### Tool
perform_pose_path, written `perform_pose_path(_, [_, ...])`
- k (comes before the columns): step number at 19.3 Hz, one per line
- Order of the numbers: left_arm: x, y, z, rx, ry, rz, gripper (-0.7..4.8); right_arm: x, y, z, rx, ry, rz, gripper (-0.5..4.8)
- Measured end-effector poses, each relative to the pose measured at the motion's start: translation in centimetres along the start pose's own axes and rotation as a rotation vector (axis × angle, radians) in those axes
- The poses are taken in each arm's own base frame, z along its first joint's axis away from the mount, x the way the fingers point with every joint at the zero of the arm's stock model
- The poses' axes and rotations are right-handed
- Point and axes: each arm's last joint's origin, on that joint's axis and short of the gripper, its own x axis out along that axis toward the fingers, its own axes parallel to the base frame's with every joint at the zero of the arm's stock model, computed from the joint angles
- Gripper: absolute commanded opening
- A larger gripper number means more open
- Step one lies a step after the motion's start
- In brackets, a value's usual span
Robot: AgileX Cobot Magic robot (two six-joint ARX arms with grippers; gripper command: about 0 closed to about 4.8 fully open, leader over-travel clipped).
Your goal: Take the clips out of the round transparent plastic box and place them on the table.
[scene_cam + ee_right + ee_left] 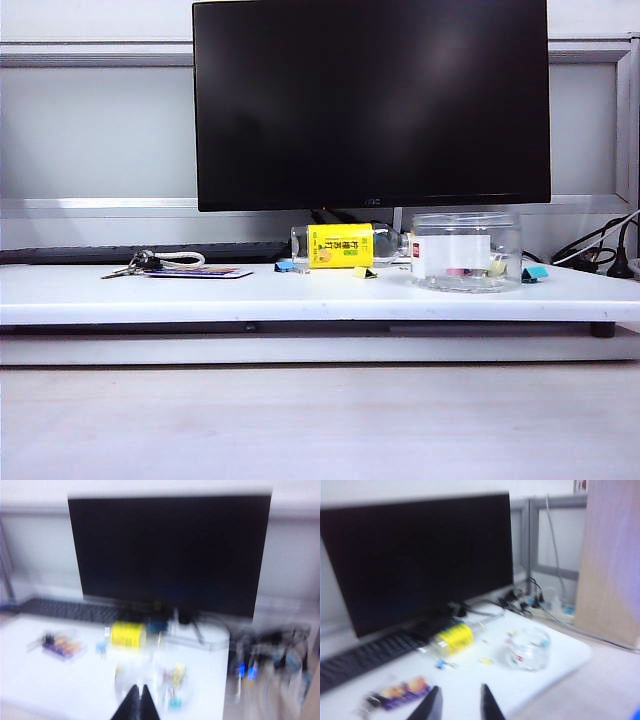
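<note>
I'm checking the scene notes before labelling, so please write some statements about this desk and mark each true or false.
1. The round transparent plastic box stands upright on the table. True.
2. The bottle with the yellow label stands upright. False: it lies on its side.
3. The left pincer is open and holds nothing. True.
4. The right pincer is wide open. False: its fingers are shut together.
5. A yellow clip lies on the table outside the box. True.
6. The monitor shows a bright picture. False: its screen is dark.
</note>
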Motion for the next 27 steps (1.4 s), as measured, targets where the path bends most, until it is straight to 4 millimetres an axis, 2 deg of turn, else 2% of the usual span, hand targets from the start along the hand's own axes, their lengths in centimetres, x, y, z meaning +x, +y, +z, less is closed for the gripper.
perform_pose_path(3, [1.3,-0.1,-1.6,-0.066,0.029,-0.027,1.11,0.8,0.1,-2.6,0.000,0.040,0.000,-0.01])
perform_pose_path(6, [2.3,-0.2,-2.9,-0.112,0.034,-0.026,1.11,2.5,0.3,-5.0,-0.008,0.133,0.012,-0.01])
perform_pose_path(9, [3.0,-0.2,-3.9,-0.149,0.045,-0.026,1.11,3.6,0.5,-6.3,0.009,0.150,0.027,-0.01])
perform_pose_path(12, [3.9,-0.2,-5.8,-0.268,0.079,0.029,1.11,5.3,0.7,-7.8,0.044,0.110,0.042,-0.01])
perform_pose_path(18, [5.6,-0.3,-8.7,-0.268,0.056,0.026,1.10,7.4,1.3,-10.7,0.055,0.072,0.167,-0.01])
perform_pose_path(19, [5.9,-0.3,-9.2,-0.269,0.035,0.024,1.06,7.8,1.4,-11.4,0.055,0.076,0.178,-0.01])
perform_pose_path(20, [6.1,-0.3,-9.6,-0.269,0.021,0.024,0.62,8.0,1.4,-11.8,0.055,0.076,0.180,-0.01])
perform_pose_path(23, [6.5,-0.4,-10.9,-0.271,0.036,0.025,0.16,8.5,1.5,-13.4,0.055,0.113,0.182,-0.01])
perform_pose_path(27, [6.9,-0.4,-13.3,-0.282,0.095,0.094,0.15,9.0,1.5,-15.4,0.055,0.172,0.163,-0.01])
